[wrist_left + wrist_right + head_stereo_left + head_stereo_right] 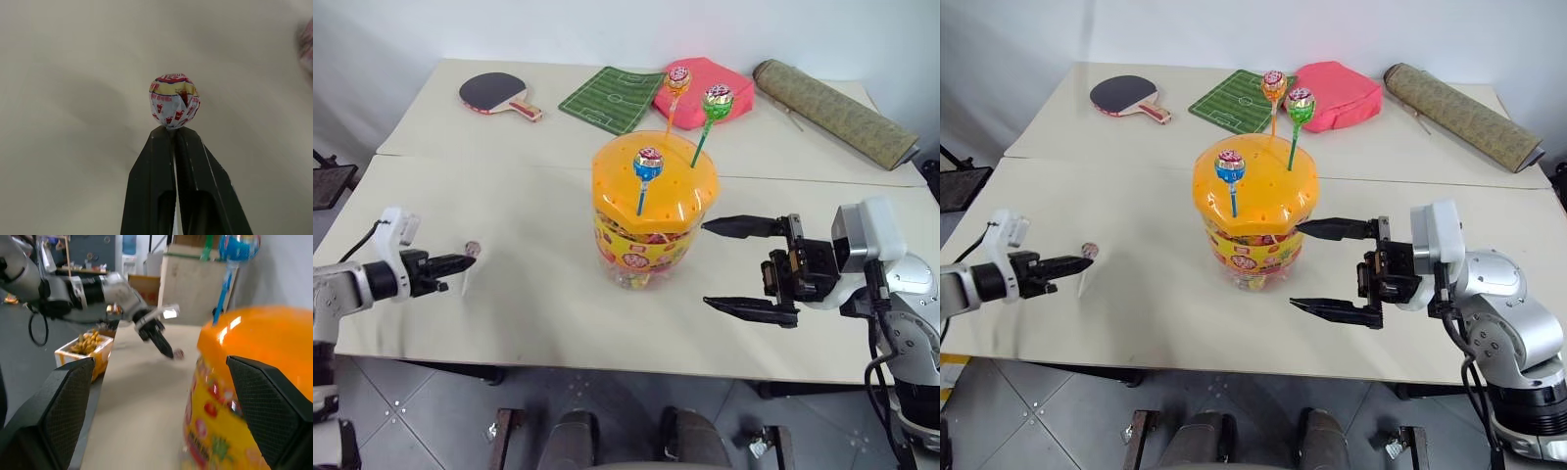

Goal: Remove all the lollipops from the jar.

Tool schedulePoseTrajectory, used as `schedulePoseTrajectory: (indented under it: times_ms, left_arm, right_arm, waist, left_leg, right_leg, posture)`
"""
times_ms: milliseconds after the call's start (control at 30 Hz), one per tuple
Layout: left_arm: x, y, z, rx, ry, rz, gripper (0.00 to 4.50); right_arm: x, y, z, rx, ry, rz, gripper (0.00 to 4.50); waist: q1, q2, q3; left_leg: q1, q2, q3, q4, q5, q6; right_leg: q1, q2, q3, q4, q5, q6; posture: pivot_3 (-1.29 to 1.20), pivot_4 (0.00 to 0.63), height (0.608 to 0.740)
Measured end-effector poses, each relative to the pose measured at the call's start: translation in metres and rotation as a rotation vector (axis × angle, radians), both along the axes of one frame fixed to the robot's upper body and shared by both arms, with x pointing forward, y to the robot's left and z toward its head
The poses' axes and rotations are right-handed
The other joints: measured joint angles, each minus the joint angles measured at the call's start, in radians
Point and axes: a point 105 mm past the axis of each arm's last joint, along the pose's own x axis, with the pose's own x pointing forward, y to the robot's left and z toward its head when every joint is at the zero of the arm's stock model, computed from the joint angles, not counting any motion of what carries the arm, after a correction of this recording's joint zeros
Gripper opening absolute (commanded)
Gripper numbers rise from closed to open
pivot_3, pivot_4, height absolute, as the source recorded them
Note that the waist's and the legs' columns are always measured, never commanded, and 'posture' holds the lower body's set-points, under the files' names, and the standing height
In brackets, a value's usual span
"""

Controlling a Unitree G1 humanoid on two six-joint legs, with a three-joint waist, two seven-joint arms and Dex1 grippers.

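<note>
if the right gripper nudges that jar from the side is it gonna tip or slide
Probably slides rather than tips: the jar looks squat, packed with candies, so fairly heavy. Its clear plastic wall may flex and feel slick. The three lollipops standing in the lid would likely wobble.

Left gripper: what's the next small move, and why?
Probably lower it a little and open the fingers to drop the white-stick lollipop on the table. The left gripper is shut on its stick, out beside the jar and low over the table. Three lollipops are left in the lid: blue-stick, orange-stick, green-stick. The right gripper waits open beside the jar.
</note>
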Motion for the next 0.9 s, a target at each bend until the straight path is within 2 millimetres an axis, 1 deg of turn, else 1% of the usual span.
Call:
schedulePoseTrajectory:
  times_ms: [133,200,233,267,300,367,400,467,500,567,600,633,667,733,800,900]
  left_arm:
    - [-0.006,-0.002,-0.008,0.023,0.015,-0.006,1.35]
    - [-0.005,-0.002,-0.005,0.035,-0.007,-0.027,1.95]
    - [-0.004,-0.001,-0.002,0.051,-0.023,-0.033,2.35]
    - [0.001,0.003,0.005,0.071,-0.058,-0.032,2.59]
    - [0.005,0.006,0.011,0.091,-0.089,-0.03,2.93]
    - [0.01,0.012,0.029,0.141,-0.167,-0.046,3.55]
    - [0.01,0.009,0.037,0.142,-0.201,-0.087,3.55]
    - [-0.004,-0.018,0.061,0.087,-0.305,-0.362,3.55]
    - [-0.009,-0.034,0.083,0.052,-0.393,-0.519,3.55]
    - [-0.011,-0.051,0.113,0.052,-0.503,-0.641,3.55]
    - [-0.011,-0.06,0.126,0.045,-0.548,-0.685,3.91]
    - [-0.011,-0.071,0.135,0.029,-0.587,-0.735,4.17]
    - [-0.01,-0.088,0.141,-0.001,-0.631,-0.796,4.39]
    - [-0.009,-0.122,0.146,-0.07,-0.682,-0.905,4.39]
    - [-0.014,-0.159,0.149,-0.136,-0.703,-1.025,4.39]
    - [-0.023,-0.196,0.152,-0.121,-0.72,-1.166,4.39]
  right_arm:
    - [0.0,-0.007,0.001,0.001,-0.008,-0.024,4.5]
    - [-0.001,-0.011,0.001,0.007,-0.011,-0.043,4.5]
    - [0.0,-0.013,0.002,0.012,-0.012,-0.056,4.5]
    - [0.0,-0.015,0.004,0.025,-0.017,-0.075,4.5]
    - [0.0,-0.015,0.005,0.037,-0.023,-0.084,4.5]
    - [-0.002,-0.016,0.009,0.055,-0.039,-0.096,4.5]
    - [-0.003,-0.016,0.011,0.067,-0.043,-0.104,4.5]
    - [-0.009,-0.025,0.013,0.112,-0.037,-0.164,4.5]
    - [-0.012,-0.032,0.017,0.147,-0.029,-0.217,4.5]
    - [-0.015,-0.037,0.023,0.183,-0.038,-0.261,4.5]
    - [-0.018,-0.038,0.027,0.198,-0.046,-0.278,4.5]
    - [-0.02,-0.039,0.028,0.205,-0.054,-0.29,4.5]
    - [-0.022,-0.042,0.028,0.215,-0.068,-0.307,4.5]
    - [-0.023,-0.046,0.026,0.231,-0.086,-0.338,4.5]
    - [-0.026,-0.048,0.024,0.268,-0.095,-0.35,4.5]
    - [-0.029,-0.047,0.021,0.263,-0.087,-0.351,4.5]
  waist:
    - [-0.003,0.0,0.0]
    - [-0.003,0.0,0.0]
    - [-0.003,0.0,0.0]
    - [-0.002,0.0,0.0]
    - [-0.002,0.0,0.0]
    - [-0.002,0.0,0.0]
    - [-0.003,0.0,0.0]
    - [0.001,-0.001,0.0]
    - [0.007,-0.001,0.0]
    - [0.008,-0.001,0.0]
    - [0.006,-0.001,0.0]
    - [0.003,0.0,0.0]
    - [0.005,0.0,0.0]
    - [0.003,0.0,0.0]
    - [0.0,-0.001,0.0]
    - [-0.005,-0.001,0.0]
  left_leg:
    - [0.0,0.0,0.004,0.0,0.0,0.0]
    - [0.0,0.0,0.005,0.0,0.0,0.0]
    - [0.0,0.0,0.006,0.0,0.0,0.0]
    - [0.0,0.0,0.006,0.0,0.0,0.0]
    - [0.0,0.0,0.006,0.0,0.0,0.0]
    - [0.0,0.0,0.008,0.0,0.0,0.0]
    - [0.0,0.0,0.008,0.0,0.0,0.0]
    - [-0.001,0.001,0.008,0.0,-0.001,-0.001]
    - [-0.001,0.0,0.008,0.0,-0.001,-0.001]
    - [-0.001,0.001,0.008,0.001,-0.001,-0.001]
    - [-0.001,0.001,0.009,0.002,-0.001,-0.001]
    - [0.0,0.001,0.009,0.003,-0.002,-0.001]
    - [0.0,0.001,0.009,0.004,-0.002,-0.001]
    - [0.0,0.001,0.009,0.008,-0.002,0.0]
    - [-0.003,0.001,0.009,0.012,-0.003,0.001]
    - [-0.003,0.002,0.009,0.012,-0.003,0.001]
  right_leg:
    - [-0.004,0.0,0.004,0.003,0.0,0.0]
    - [-0.005,0.001,0.005,0.005,0.0,0.0]
    - [-0.005,0.001,0.005,0.005,0.0,0.0]
    - [-0.006,0.001,0.005,0.005,0.0,0.0]
    - [-0.006,0.001,0.005,0.005,0.0,0.0]
    - [-0.006,0.001,0.007,0.005,0.0,0.0]
    - [-0.006,0.001,0.007,0.005,0.0,0.0]
    - [-0.008,0.001,0.007,0.006,0.0,0.0]
    - [-0.008,0.001,0.006,0.006,0.0,0.0]
    - [-0.007,0.002,0.007,0.005,0.0,0.0]
    - [-0.007,0.002,0.007,0.005,0.0,0.0]
    - [-0.007,0.002,0.008,0.006,0.0,0.0]
    - [-0.005,0.002,0.008,0.006,0.0,0.0]
    - [-0.005,0.002,0.01,0.008,0.0,0.0]
    - [-0.006,0.002,0.01,0.008,0.0,0.0]
    - [-0.006,0.003,0.011,0.008,0.0,0.0]
  posture:
    - [0.0,0.15,0.74]
    - [0.0,0.15,0.74]
    - [0.0,0.15,0.74]
    - [0.0,0.15,0.74]
    - [0.0,0.15,0.74]
    - [0.0,0.15,0.74]
    - [0.0,0.15,0.74]
    - [0.0,0.15,0.74]
    - [0.0,0.15,0.74]
    - [0.0,0.15,0.74]
    - [0.0,0.15,0.74]
    - [0.0,0.15,0.74]
    - [0.0,0.15,0.74]
    - [0.0,0.15,0.74]
    - [0.0,0.15,0.74]
    - [0.0,0.15,0.74]
